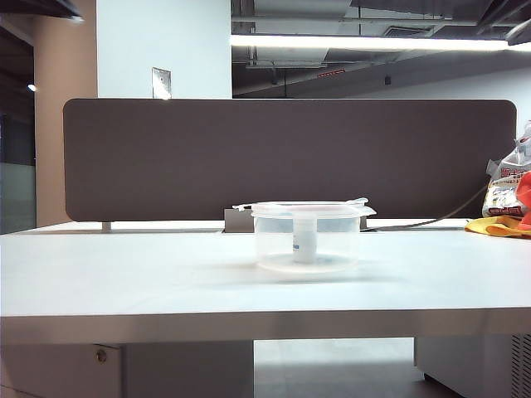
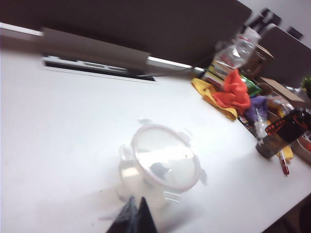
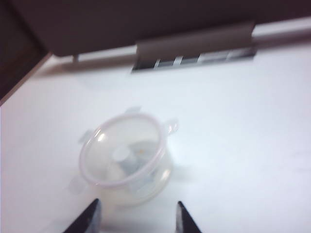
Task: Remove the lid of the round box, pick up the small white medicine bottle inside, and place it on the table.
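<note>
The round box [image 1: 306, 240] stands in the middle of the white table [image 1: 124, 274], its lid [image 1: 305, 208] lying flat on top. Through the clear wall I see the small white medicine bottle [image 1: 304, 242] upright inside. Only the tips of my grippers show in the exterior view, at the top corners. In the left wrist view my left gripper [image 2: 136, 202] hovers above the table just short of the box [image 2: 146, 187], its dark fingertips pressed together and empty; the lid [image 2: 165, 155] has a pinkish rim. In the right wrist view my right gripper [image 3: 138, 208] stands open above the table, short of the box [image 3: 141, 187], with the lid [image 3: 122, 149] and bottle [image 3: 121, 156] ahead.
A dark divider panel [image 1: 290, 157] closes the table's back edge, with a grey cable slot [image 2: 97, 58] in front of it. At the far right lie a plastic bag [image 1: 508, 186], coloured cloths [image 2: 233, 92] and a dark bottle [image 2: 279, 138].
</note>
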Motion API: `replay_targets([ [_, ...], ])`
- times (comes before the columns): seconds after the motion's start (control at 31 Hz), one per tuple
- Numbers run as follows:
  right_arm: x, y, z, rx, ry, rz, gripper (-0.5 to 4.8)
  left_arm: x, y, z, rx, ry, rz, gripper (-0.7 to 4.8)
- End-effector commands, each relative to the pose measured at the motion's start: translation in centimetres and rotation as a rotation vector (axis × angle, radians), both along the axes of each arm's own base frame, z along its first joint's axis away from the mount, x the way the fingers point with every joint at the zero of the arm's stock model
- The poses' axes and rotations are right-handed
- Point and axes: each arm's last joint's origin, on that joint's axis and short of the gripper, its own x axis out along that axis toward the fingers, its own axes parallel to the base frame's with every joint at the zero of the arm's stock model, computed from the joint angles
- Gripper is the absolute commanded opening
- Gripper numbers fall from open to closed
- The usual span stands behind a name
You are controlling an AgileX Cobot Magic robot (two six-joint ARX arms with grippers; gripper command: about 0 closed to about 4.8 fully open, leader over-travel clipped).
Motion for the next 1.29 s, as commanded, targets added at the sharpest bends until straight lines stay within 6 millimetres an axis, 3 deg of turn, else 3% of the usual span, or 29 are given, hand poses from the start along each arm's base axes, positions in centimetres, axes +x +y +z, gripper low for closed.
replay_targets([
  [0.03,3.2,0.6,0.5,0.074,0.075,0.072,2.13,2.1,-1.6,1.0,0.036,-0.008,-0.070,-0.05],
  [0.1,5.2,0.8,0.5,0.093,0.117,0.121,2.13,3.6,-2.4,1.2,0.039,0.020,-0.097,0.32],
  [0.23,9.0,1.4,-0.2,0.105,0.191,0.158,2.37,6.6,-3.6,0.6,0.045,0.098,-0.118,1.78],
  [0.39,12.6,1.7,-2.0,0.134,0.273,0.180,3.42,9.7,-4.2,-1.2,0.052,0.180,-0.119,1.87],
  [0.65,17.4,2.0,-6.1,0.269,0.389,0.156,3.41,14.9,-5.4,-5.4,-0.033,0.374,-0.173,1.87],
  [0.84,19.8,2.4,-8.3,0.423,0.379,0.206,3.37,18.5,-6.2,-8.2,-0.080,0.480,-0.193,1.87],
  [1.0,20.9,2.4,-10.1,0.461,0.396,0.208,3.37,20.3,-6.6,-10.3,-0.092,0.528,-0.202,1.89],
  [1.2,21.6,2.5,-12.2,0.465,0.422,0.201,3.32,21.5,-7.9,-12.0,-0.122,0.574,-0.232,3.05],
  [1.29,22.0,2.5,-12.8,0.467,0.433,0.200,3.21,22.0,-8.7,-12.3,-0.123,0.575,-0.250,3.12],
])
